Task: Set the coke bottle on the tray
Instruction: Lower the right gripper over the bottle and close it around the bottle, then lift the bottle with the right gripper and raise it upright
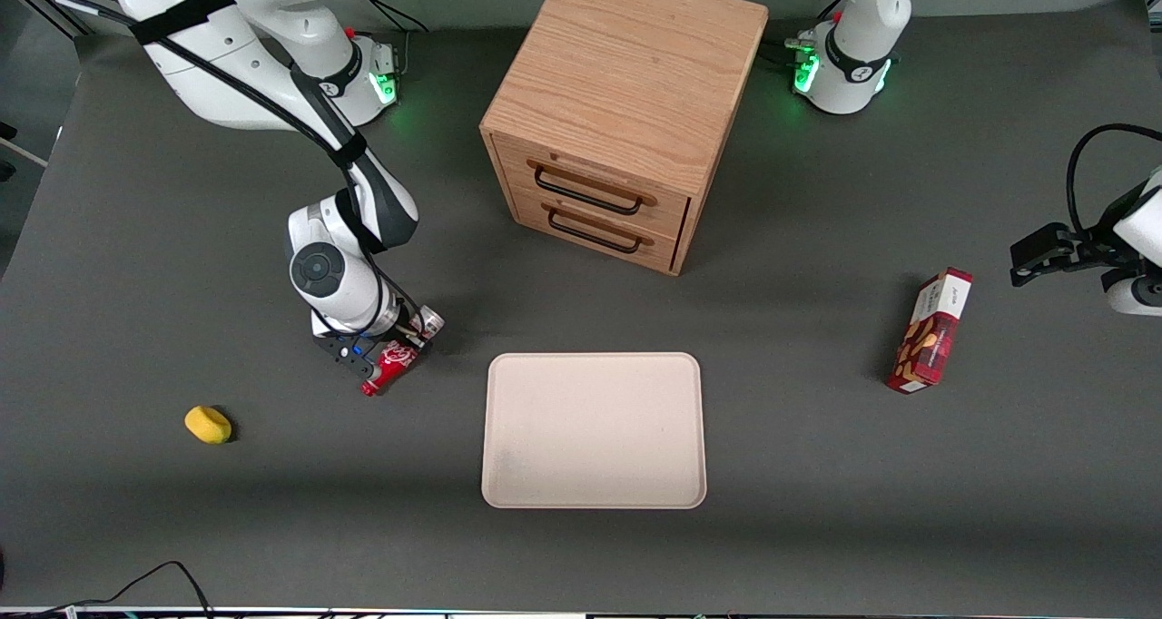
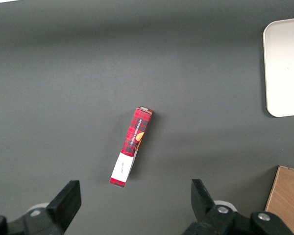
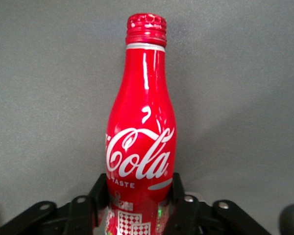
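Tray (image 1: 595, 430) bare; coke bottle (image 1: 392, 362) w/in gripper (image 1: 388, 354) beside.

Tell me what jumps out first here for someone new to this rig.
The red coke bottle grabs the eye: it lies on the dark table, held low on its body in the jaws of the gripper, beside the tray toward the working arm's end. The cream tray is bare, in front of the wooden drawer cabinet. A yellow object and a red snack box sit toward opposite ends of the table.
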